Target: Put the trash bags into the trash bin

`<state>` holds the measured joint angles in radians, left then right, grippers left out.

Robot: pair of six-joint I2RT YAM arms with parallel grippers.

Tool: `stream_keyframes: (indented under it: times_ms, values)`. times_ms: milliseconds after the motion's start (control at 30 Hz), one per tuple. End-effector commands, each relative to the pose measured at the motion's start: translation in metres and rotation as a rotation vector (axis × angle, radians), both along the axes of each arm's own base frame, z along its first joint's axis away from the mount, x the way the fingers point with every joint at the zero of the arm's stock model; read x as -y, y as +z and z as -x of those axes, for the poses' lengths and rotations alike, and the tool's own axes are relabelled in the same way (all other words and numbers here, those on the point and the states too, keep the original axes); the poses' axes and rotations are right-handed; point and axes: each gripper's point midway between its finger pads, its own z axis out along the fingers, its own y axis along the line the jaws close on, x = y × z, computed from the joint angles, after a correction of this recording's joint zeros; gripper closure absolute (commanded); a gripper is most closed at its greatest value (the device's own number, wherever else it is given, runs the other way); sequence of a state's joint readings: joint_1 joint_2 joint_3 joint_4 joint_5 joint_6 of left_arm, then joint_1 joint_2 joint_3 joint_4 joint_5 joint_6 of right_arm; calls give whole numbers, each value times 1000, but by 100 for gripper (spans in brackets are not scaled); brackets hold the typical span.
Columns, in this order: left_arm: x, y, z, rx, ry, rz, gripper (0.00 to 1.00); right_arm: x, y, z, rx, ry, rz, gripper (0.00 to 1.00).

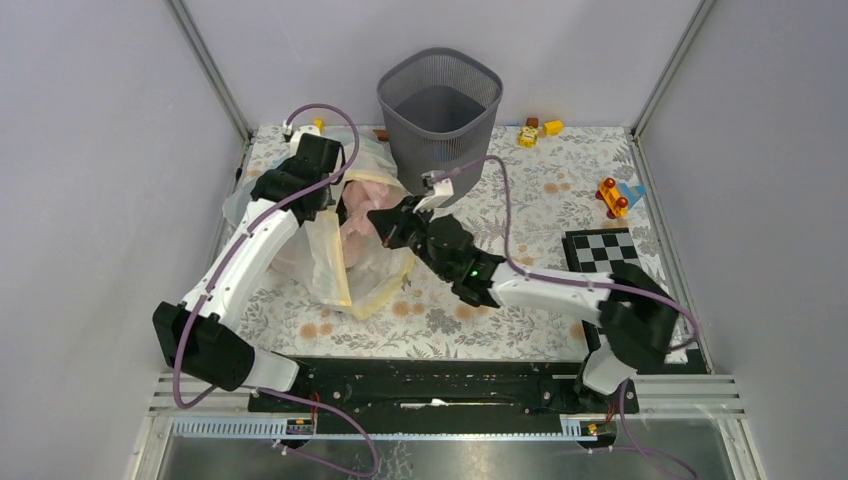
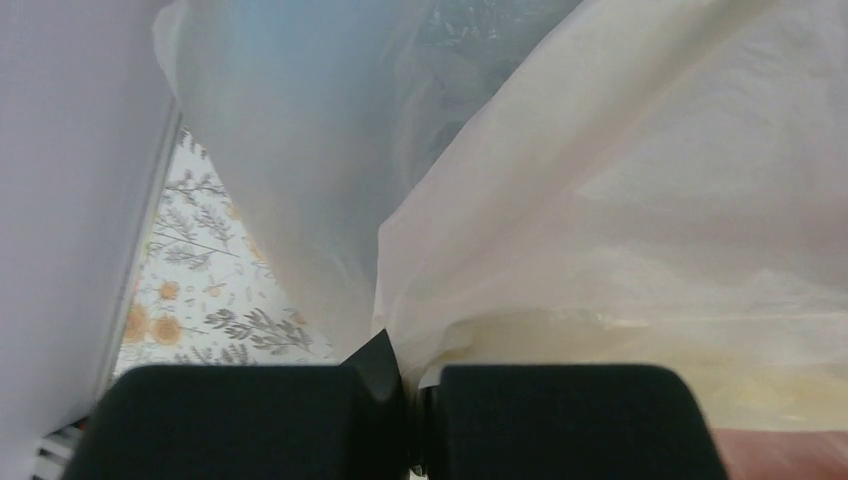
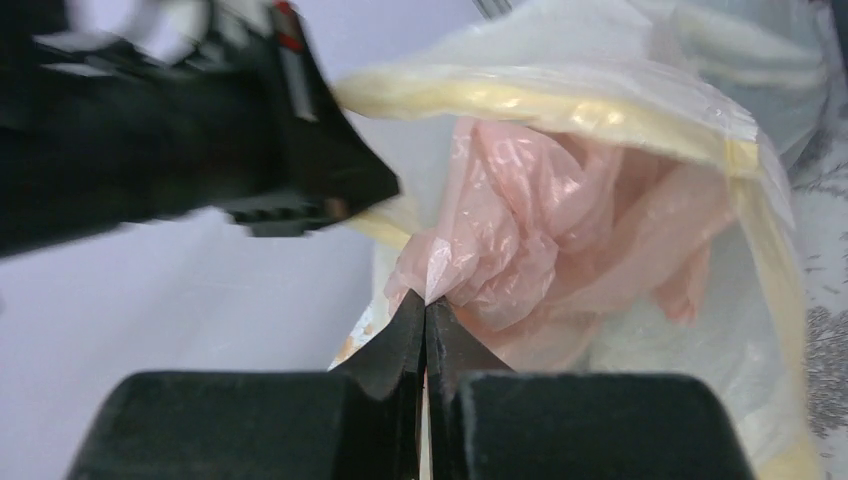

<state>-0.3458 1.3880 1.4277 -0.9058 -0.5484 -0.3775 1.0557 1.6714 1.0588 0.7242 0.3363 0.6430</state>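
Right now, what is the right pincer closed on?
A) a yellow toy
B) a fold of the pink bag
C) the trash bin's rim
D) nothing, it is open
B: in the right wrist view the right pincer is shut on a fold of the pink bag, which lies inside the cream rim of the whitish bag.

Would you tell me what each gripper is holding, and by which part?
Right gripper: pink bag, by a crumpled fold. Left gripper: whitish bag, near its cream rim.
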Motion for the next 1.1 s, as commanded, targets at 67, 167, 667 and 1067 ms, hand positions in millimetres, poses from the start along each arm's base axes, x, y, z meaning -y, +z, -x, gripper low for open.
stream_keyframes:
  times_ms: [67,167,667,1067]
  values:
    - [27,-26,-22,45,66,208,100,49,51,22,40,-21,75,100]
    - [45,-54,-31,25,70,311,100,78,61,27,28,-72,113,100]
    - [40,-184,-133,-50,318,463,100,211,64,49,-5,-331,327,100]
    - [-28,-167,-208,43,432,532,100,196,-9,65,-154,-197,395,100]
